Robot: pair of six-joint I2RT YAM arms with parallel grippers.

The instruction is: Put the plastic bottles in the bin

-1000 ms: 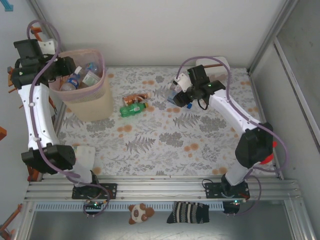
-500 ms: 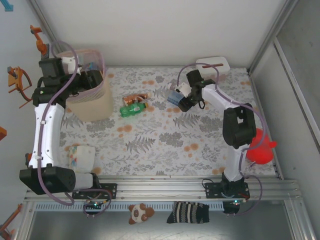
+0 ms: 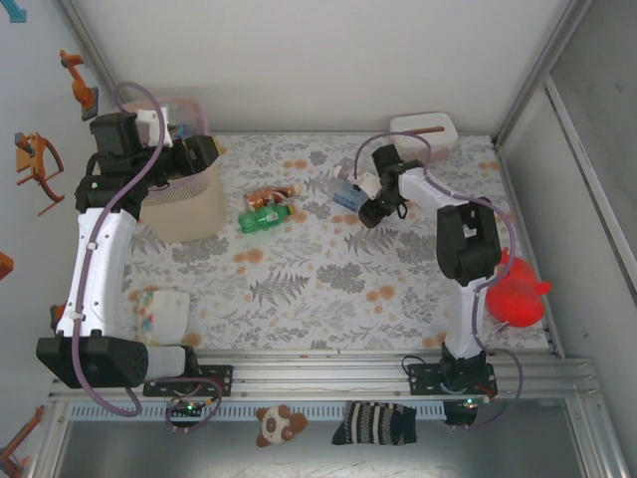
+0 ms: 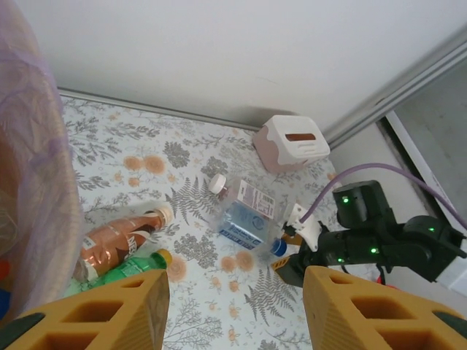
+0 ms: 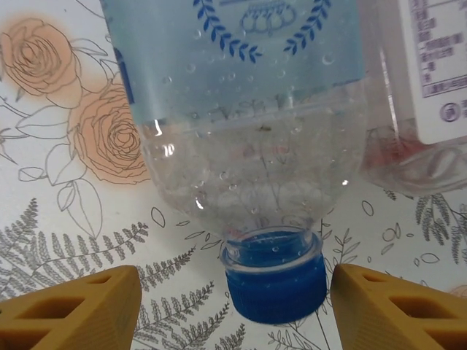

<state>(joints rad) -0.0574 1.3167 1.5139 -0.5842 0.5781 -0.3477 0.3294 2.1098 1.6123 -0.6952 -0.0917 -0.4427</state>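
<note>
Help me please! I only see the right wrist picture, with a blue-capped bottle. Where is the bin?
Observer: The bin stands at the far left corner of the table, well to the left of the blue-capped bottle.
Operator: Are other bottles on the way there?
Observer: Yes. A green bottle and a brown bottle lie side by side between the blue-capped bottle and the bin.
Operator: What is the other arm doing?
Observer: The left tool is open, holding nothing, up by the bin.
</note>
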